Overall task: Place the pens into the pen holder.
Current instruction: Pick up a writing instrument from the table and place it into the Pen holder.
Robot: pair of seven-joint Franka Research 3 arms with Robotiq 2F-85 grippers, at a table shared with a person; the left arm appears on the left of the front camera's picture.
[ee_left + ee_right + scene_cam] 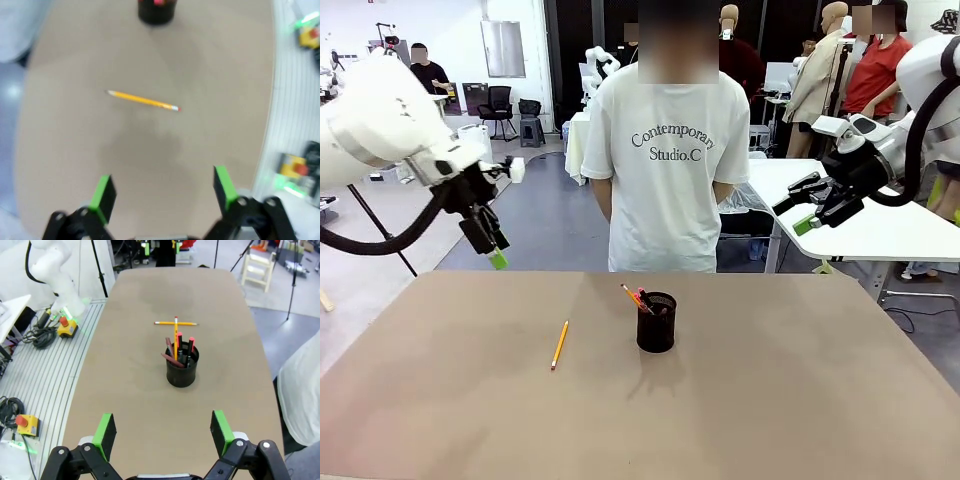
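Observation:
A yellow-orange pencil (559, 345) lies flat on the brown table, left of the pen holder (656, 322); the same pencil (143, 100) lies ahead of my left fingers, and the pencil (175, 323) shows beyond the cup. The black mesh pen holder (182, 367) stands upright near the table's middle with several pens (178, 347) sticking out of it. My left gripper (492, 245) hangs open above the table's far left edge. My right gripper (807, 205) is open too, raised off to the far right. Both hold nothing.
A person in a white T-shirt (665, 160) stands at the table's far edge, hands behind the back. A white table (880, 225) stands behind at the right. Metal floor rails with yellow button boxes (65, 327) run along one side of the table.

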